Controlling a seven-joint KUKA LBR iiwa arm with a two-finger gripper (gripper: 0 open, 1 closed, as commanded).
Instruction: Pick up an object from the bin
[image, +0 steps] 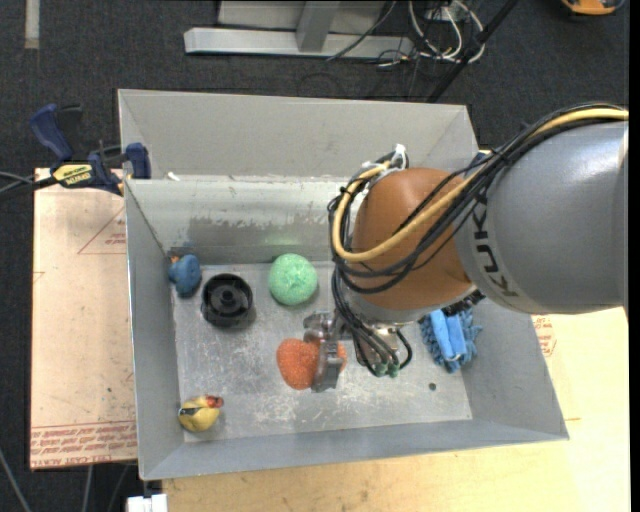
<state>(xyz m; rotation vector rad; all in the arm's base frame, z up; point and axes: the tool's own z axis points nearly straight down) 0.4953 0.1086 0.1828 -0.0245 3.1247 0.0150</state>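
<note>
Grey bin (240, 405) holds six things: one orange ball (292, 365) mid-floor, one green ball (293, 279), one black round part (227, 300), one blue lump (185, 273), one yellow toy (199, 413), one blue ribbed piece (448, 338). Gripper (325, 358) low against orange ball's right edge; whether apart or together, cannot tell.

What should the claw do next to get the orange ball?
Probably nudge a little to the view's left. The claw sits at the right edge of the orange ball, and most of the ball sticks out to its left, so it looks off-centre. The green ball and black ring lie apart, so there is room.
</note>
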